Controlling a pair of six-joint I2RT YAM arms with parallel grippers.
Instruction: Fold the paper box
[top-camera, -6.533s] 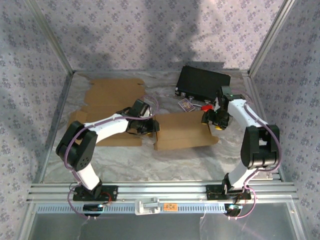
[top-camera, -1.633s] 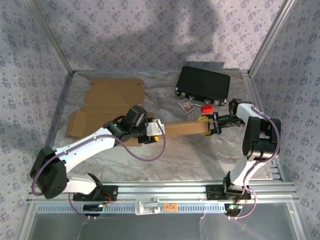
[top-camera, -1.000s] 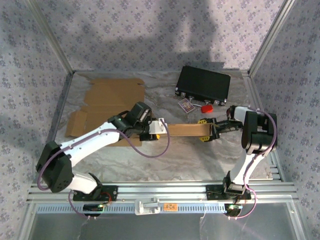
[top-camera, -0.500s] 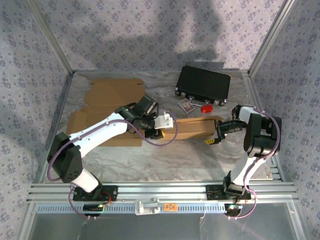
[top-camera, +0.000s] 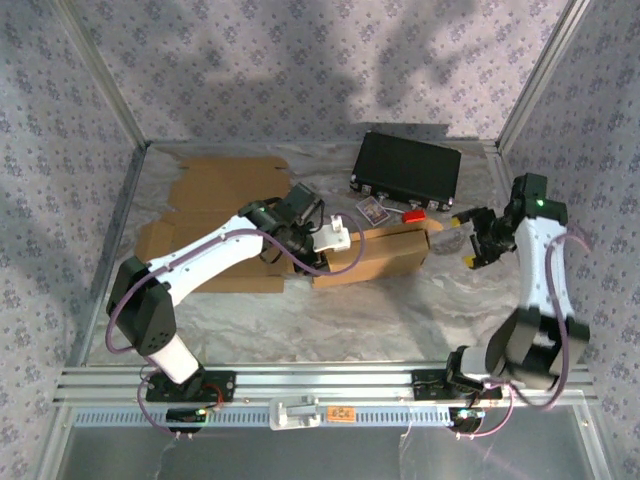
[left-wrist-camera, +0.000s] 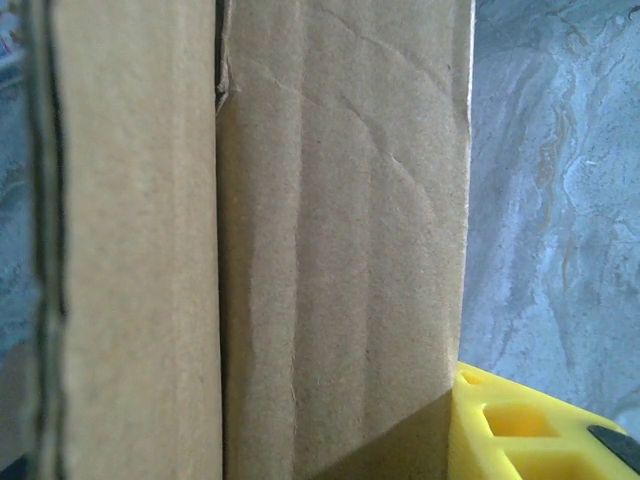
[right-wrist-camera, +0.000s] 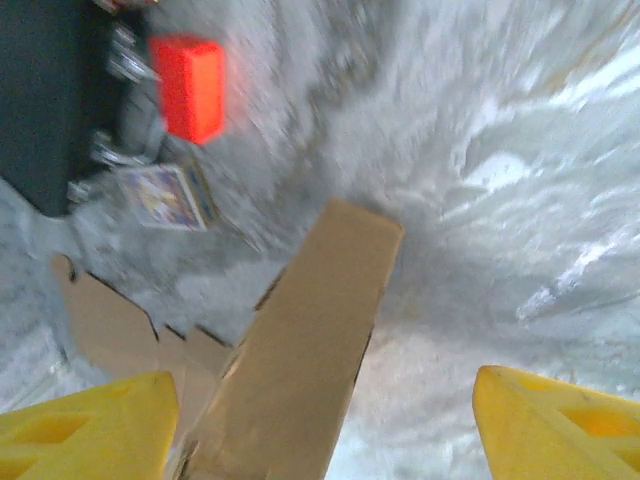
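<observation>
where right gripper (top-camera: 464, 238) gapes, paper box (top-camera: 375, 255) lies just beyond.

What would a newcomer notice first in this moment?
The brown paper box lying in the middle, with the left gripper at its left end. The right gripper hangs open just off its right end; a flat cardboard sheet lies back left, a black case behind.

Left arm (top-camera: 200, 255) and right arm (top-camera: 541, 262): white link shells, black joint housings, purple cables looped alongside. Finger pads (right-wrist-camera: 560, 410) yellow, apparently with moulded square pockets.
</observation>
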